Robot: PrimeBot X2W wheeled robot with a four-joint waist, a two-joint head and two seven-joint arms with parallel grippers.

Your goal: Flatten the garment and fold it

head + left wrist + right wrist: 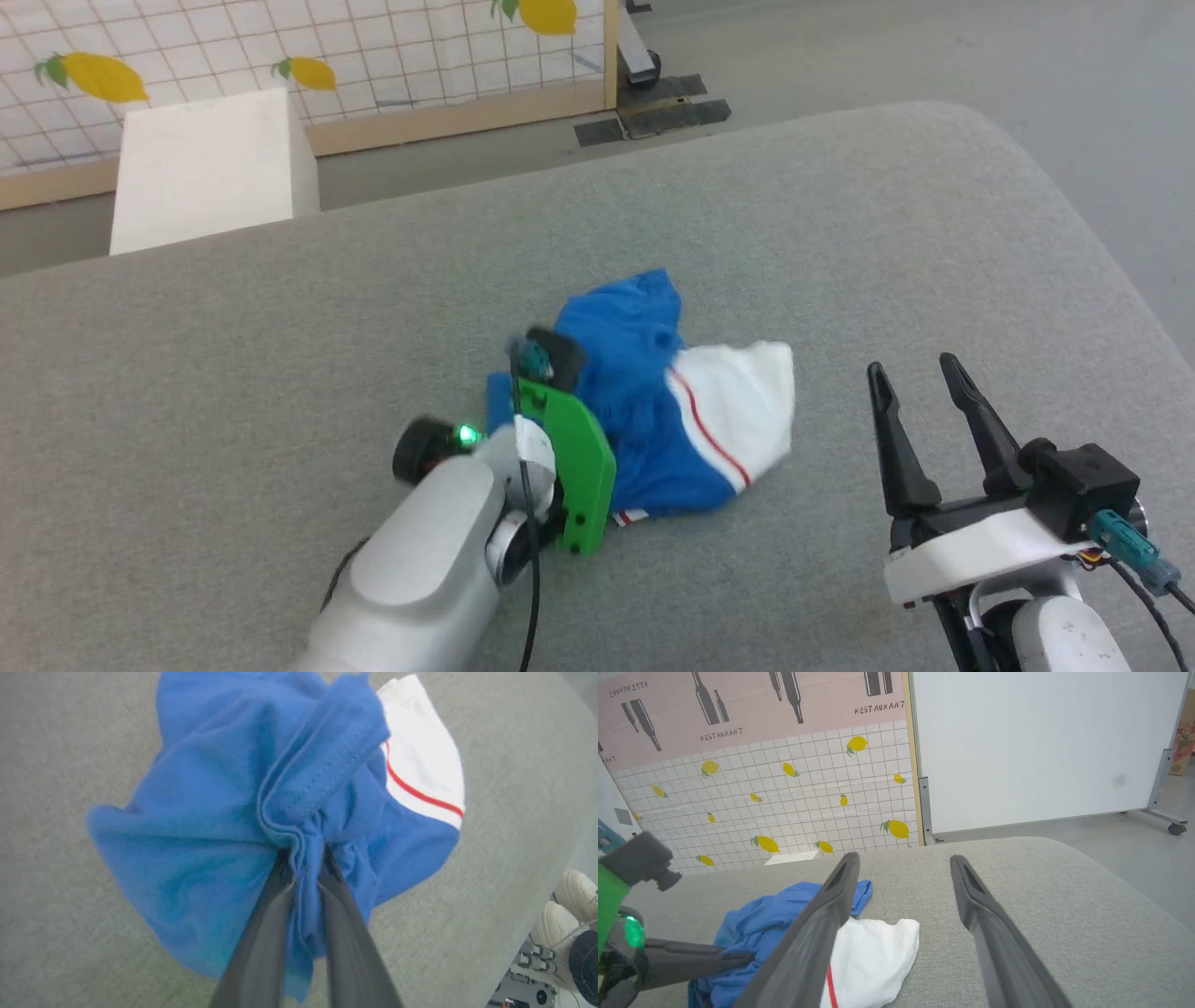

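The garment [644, 383] lies crumpled in a heap in the middle of the grey padded table [840, 233], blue fabric bunched up, a white sleeve with a thin red stripe spread to its right. In the left wrist view my left gripper [303, 851] is shut on a gathered blue fold of the garment [210, 812], the cloth pinched between the two dark fingers. My right gripper [911, 366] stands open to the right of the garment, apart from it, with nothing between its fingers. The right wrist view has the right gripper [904, 858] above the table beside the garment [752, 924].
A white box [210, 168] stands beyond the table's far left edge, before a tiled wall with lemon prints [373, 47]. The table's rounded corner [980, 131] drops to grey floor on the right. A person's pale shoes [560, 914] are beside the table.
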